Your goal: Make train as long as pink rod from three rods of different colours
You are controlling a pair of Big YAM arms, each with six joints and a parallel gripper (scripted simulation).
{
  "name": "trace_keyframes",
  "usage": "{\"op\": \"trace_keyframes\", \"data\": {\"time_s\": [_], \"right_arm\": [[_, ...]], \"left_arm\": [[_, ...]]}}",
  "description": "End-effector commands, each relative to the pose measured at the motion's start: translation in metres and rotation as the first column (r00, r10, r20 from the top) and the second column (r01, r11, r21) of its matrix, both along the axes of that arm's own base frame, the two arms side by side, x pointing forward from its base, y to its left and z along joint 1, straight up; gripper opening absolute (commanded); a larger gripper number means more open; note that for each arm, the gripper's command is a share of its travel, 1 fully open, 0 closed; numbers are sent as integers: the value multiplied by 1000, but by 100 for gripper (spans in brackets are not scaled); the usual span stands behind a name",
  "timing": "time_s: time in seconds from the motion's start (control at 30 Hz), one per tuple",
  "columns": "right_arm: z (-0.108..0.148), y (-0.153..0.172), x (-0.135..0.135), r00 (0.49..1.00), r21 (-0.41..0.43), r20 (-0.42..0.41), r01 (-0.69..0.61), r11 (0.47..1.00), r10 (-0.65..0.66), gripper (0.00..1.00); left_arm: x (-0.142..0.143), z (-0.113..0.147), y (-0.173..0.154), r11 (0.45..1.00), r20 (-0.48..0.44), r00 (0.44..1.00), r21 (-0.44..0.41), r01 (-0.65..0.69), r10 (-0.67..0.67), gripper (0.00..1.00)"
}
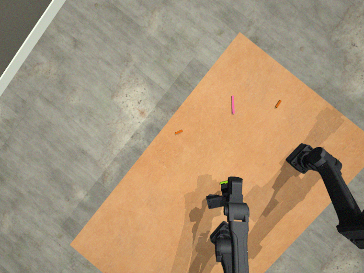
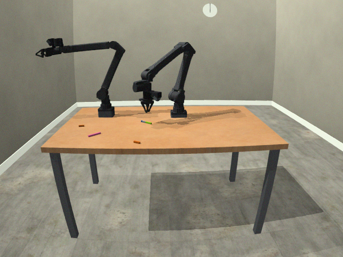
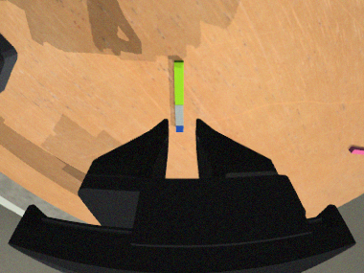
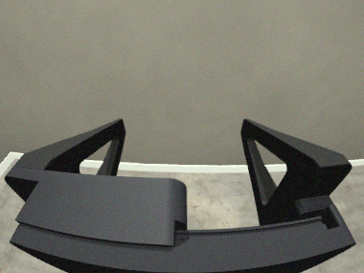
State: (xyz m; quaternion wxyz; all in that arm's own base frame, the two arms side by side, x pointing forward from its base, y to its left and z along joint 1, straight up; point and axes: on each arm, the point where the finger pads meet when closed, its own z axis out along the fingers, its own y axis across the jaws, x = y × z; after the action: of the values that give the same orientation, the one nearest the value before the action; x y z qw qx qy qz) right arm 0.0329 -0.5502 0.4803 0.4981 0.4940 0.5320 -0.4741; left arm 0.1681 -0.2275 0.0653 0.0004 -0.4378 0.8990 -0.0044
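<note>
Toward twelve o'clock, left wrist view: lime rod [image 1: 223,182] [image 2: 148,122] [image 3: 178,82], grey rod [image 2: 143,121] [image 3: 179,115], blue rod [image 2: 141,121] [image 3: 179,128], aligned end to end. Left gripper [image 2: 146,111] [image 3: 182,122]: slightly open, empty. Right gripper [image 2: 37,54] [image 4: 183,121]: wide open, empty.
</note>
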Motion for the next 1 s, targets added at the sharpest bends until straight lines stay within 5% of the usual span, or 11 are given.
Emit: {"op": "trace_keyframes", "data": {"time_s": [0.0,0.23,0.27,0.97], "right_arm": [[20,6,-8,1000,-53,16,17,998,-16,100],[20,6,-8,1000,-53,16,17,998,-16,100],[20,6,-8,1000,-53,16,17,998,-16,100],[20,6,-8,1000,-53,16,17,998,-16,100]], "left_arm": [[11,31,-16,999,31,999,-40,-10,11,23],[1,13,-3,1000,-2,1000,6,-11,11,23],[1,13,-3,1000,-1,1000,5,-11,11,100],[2,16,-4,1000,2,1000,1,-11,11,100]]}}
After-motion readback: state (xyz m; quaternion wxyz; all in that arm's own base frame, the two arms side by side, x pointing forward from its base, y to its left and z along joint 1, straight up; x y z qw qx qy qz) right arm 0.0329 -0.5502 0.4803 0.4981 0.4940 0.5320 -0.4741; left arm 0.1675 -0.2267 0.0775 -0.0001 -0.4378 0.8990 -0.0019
